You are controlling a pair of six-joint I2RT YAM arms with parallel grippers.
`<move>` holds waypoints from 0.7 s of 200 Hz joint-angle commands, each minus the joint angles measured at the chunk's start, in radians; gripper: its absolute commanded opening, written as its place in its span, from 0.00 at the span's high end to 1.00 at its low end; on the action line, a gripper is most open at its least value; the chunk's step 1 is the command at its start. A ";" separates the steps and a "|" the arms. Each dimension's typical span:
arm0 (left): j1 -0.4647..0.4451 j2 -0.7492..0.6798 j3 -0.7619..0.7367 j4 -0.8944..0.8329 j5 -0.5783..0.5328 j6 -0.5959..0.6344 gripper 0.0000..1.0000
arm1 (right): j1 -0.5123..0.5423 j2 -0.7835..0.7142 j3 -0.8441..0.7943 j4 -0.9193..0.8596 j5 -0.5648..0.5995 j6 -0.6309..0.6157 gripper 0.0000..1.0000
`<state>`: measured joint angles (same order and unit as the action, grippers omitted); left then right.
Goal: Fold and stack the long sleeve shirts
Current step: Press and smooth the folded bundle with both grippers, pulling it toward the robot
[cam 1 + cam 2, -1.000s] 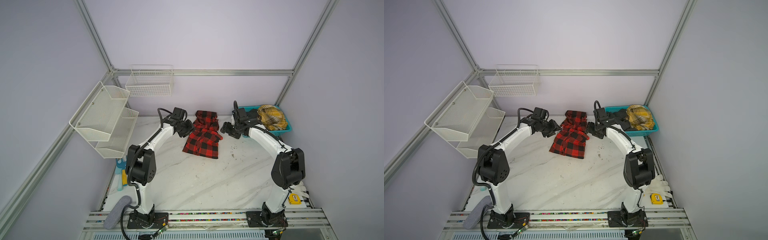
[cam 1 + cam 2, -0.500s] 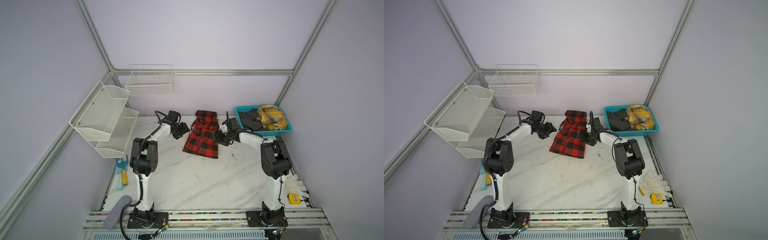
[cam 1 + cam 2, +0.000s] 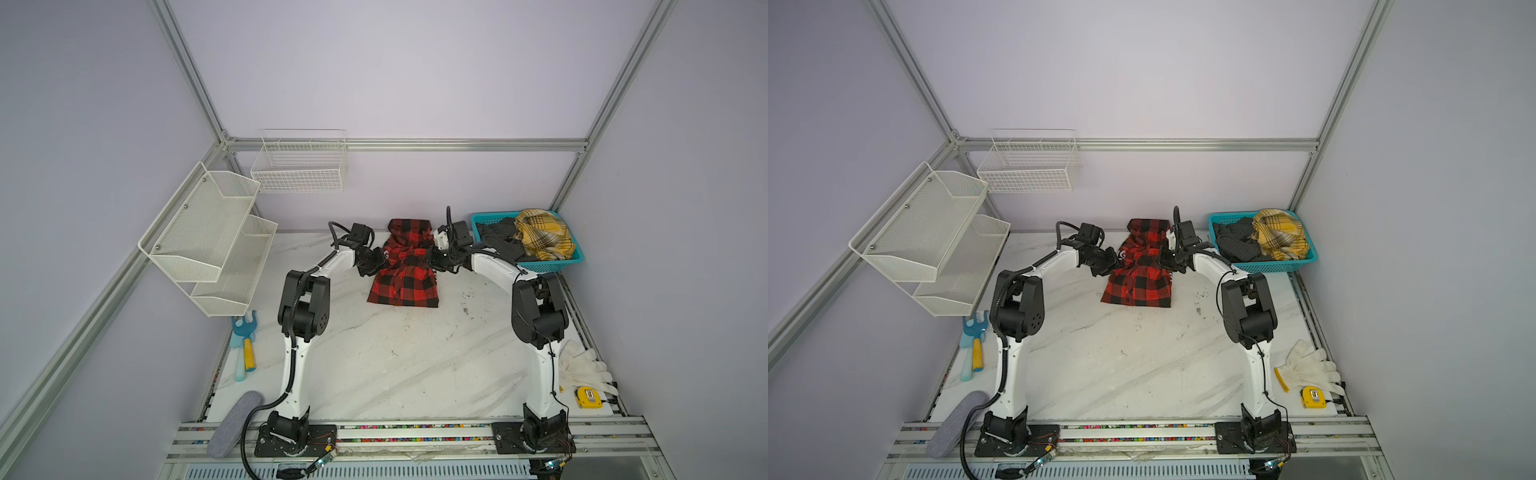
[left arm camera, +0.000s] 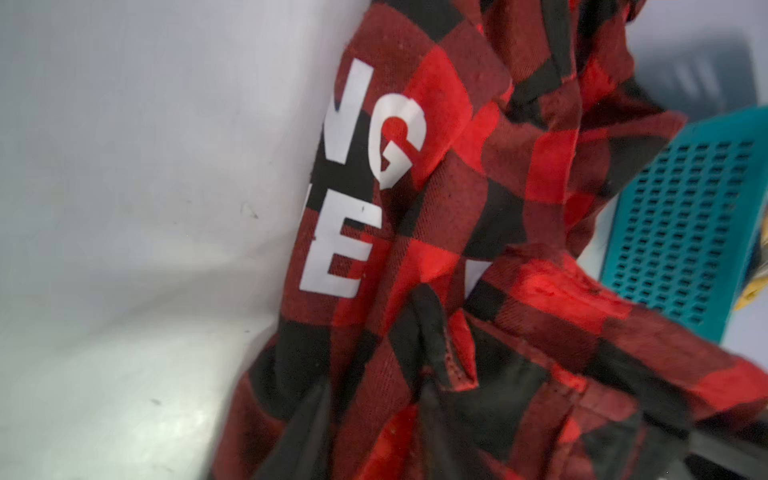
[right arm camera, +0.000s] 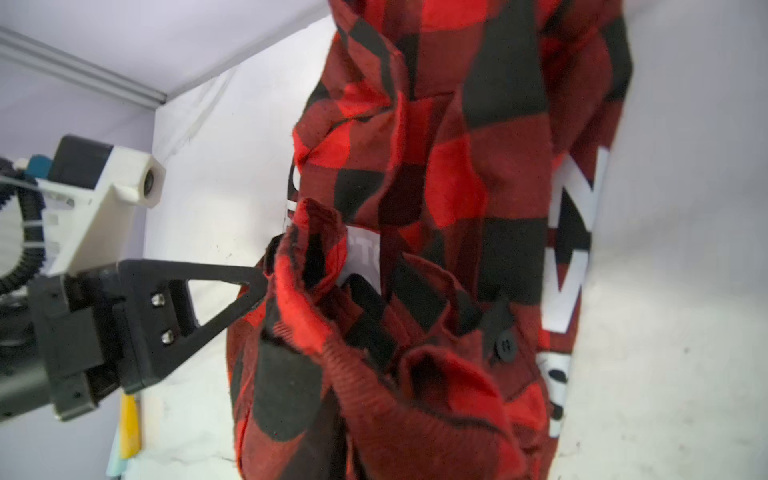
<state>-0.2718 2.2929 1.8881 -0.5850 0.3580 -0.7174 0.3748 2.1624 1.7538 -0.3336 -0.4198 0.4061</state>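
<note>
On the table [image 3: 415,365], left claw [image 3: 379,261] and right claw [image 3: 431,257] pinch the part-folded red shirt [image 3: 405,284]; yellow shirt [image 3: 540,235] and grey shirt [image 3: 498,243] sit unfolded in the basket [image 3: 552,266].

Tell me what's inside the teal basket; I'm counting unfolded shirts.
In the teal basket: a mustard-yellow plaid garment and a dark grey garment; anything beneath them is hidden.

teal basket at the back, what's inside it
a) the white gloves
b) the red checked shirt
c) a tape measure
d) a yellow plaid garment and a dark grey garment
d: in a top view the yellow plaid garment and the dark grey garment lie inside the teal basket, while the red checked shirt lies out on the table.
</note>
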 commanded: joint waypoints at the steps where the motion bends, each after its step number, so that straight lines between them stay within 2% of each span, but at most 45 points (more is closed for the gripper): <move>1: 0.006 -0.049 0.063 0.040 -0.050 -0.009 0.96 | 0.016 0.027 0.055 -0.093 0.087 -0.058 0.79; 5: 0.006 -0.061 0.044 0.048 -0.064 -0.012 1.00 | 0.016 0.026 0.060 -0.098 0.098 -0.056 0.80; 21: 0.007 -0.127 -0.051 0.108 -0.118 -0.025 1.00 | 0.016 0.042 0.083 -0.132 0.157 -0.039 0.76; 34: 0.006 -0.164 -0.126 0.150 -0.162 -0.043 1.00 | 0.016 0.091 0.131 -0.209 0.237 -0.023 0.62; 46: 0.008 -0.155 -0.143 0.158 -0.144 -0.050 1.00 | 0.016 0.126 0.164 -0.262 0.296 -0.021 0.46; 53: 0.008 -0.139 -0.130 0.147 -0.113 -0.053 0.91 | 0.016 0.138 0.173 -0.283 0.330 -0.014 0.39; 70: 0.006 -0.129 -0.122 0.136 -0.086 -0.066 0.59 | 0.015 0.128 0.186 -0.327 0.429 0.004 0.30; 85: 0.005 -0.164 -0.126 0.140 -0.104 -0.059 0.46 | 0.013 0.086 0.179 -0.343 0.490 0.014 0.25; 108: 0.002 -0.243 -0.125 0.104 -0.146 -0.038 0.38 | 0.017 0.002 0.186 -0.367 0.509 -0.023 0.13; 117: -0.006 -0.275 -0.132 0.089 -0.159 -0.032 0.38 | 0.022 -0.035 0.170 -0.359 0.494 -0.027 0.09; 140: -0.061 -0.322 -0.172 0.071 -0.143 -0.029 0.42 | 0.029 -0.131 0.083 -0.305 0.403 -0.045 0.07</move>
<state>-0.2771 2.0853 1.7729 -0.5102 0.2180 -0.7643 0.3943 2.1803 1.8919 -0.6483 0.0174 0.3862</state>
